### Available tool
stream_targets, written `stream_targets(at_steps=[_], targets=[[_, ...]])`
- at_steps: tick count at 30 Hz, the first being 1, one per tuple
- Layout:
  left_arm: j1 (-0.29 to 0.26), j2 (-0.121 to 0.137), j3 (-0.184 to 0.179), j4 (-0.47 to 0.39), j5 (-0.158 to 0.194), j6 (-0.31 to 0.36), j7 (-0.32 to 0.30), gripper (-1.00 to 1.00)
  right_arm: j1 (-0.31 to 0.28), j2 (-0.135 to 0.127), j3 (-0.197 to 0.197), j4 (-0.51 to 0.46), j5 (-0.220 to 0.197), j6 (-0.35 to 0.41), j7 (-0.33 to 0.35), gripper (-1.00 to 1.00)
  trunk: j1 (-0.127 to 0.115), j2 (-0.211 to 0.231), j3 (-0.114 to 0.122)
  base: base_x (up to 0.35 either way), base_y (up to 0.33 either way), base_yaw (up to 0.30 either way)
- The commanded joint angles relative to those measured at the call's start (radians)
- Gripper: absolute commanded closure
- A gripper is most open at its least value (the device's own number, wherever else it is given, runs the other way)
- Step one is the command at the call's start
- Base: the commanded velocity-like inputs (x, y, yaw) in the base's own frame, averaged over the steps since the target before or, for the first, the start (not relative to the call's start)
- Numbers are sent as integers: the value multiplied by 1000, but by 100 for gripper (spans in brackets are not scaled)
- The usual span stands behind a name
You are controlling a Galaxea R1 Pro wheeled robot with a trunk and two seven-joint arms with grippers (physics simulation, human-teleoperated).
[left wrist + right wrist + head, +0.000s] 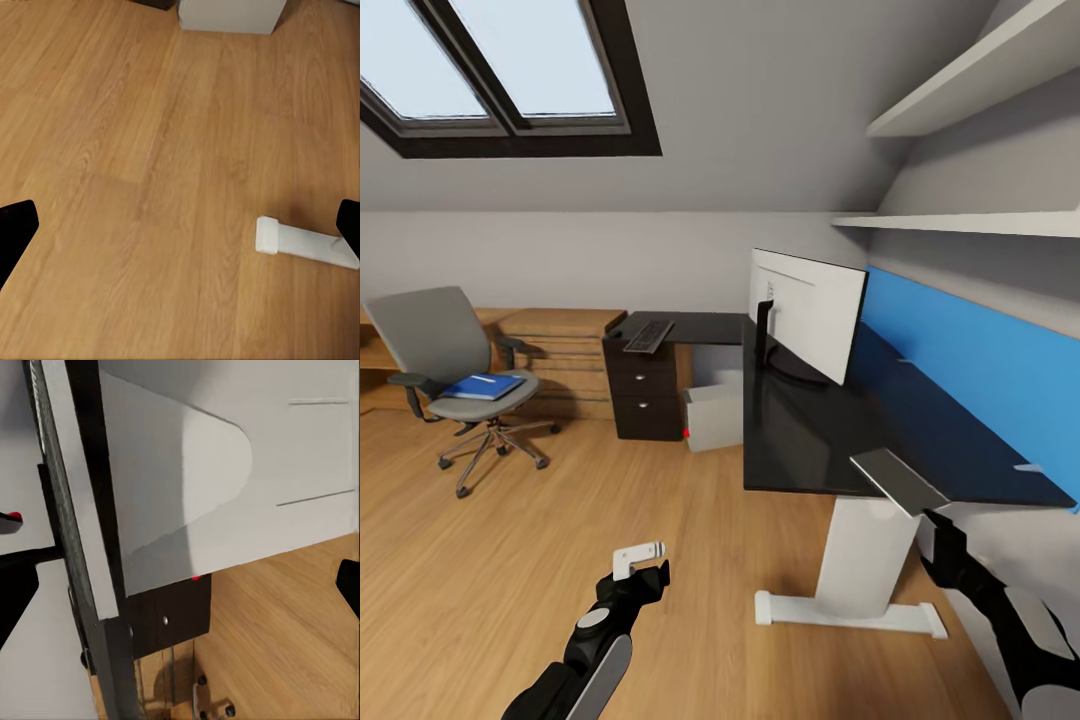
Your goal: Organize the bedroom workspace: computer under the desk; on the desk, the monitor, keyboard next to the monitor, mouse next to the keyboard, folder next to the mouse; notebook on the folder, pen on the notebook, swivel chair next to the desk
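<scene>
The right hand (920, 510) was open and empty beside the notebook (898, 480), which lay on the worktop's (810, 440) near edge, while the folder (482, 386) it must top lay on the swivel chair (455, 375), well apart. The left hand (643, 572) hung low over the floor, its 2 fingers apart and empty. The keyboard (649, 335) sat at the far corner, the monitor (805, 312) mid-worktop, the computer (715, 415) underneath.

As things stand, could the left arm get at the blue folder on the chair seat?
Probably not. The left gripper hangs over bare floor near the robot, while the folder lies on the swivel chair far across the room; the base would have to drive closer.
</scene>
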Motion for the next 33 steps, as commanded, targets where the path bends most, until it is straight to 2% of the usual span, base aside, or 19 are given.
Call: stream_targets(at_steps=[1, 18, 33], targets=[[-1, 1, -3, -1, 7, 2, 9, -100, -1, -1, -3, 5, -7, 5, -5, -100, 0, 0, -1, 205, 0, 0], [-1, 1, -3, 1, 7, 2, 7, -100, -2, -6, -2, 26, -8, 4, -9, -100, 0, 0, -1, 71, 29, 0], [-1, 0, -3, 1, 7, 3, 7, -100, -2, -6, 0, 25, -8, 4, -9, -100, 0, 0, -1, 10, 10, 0]])
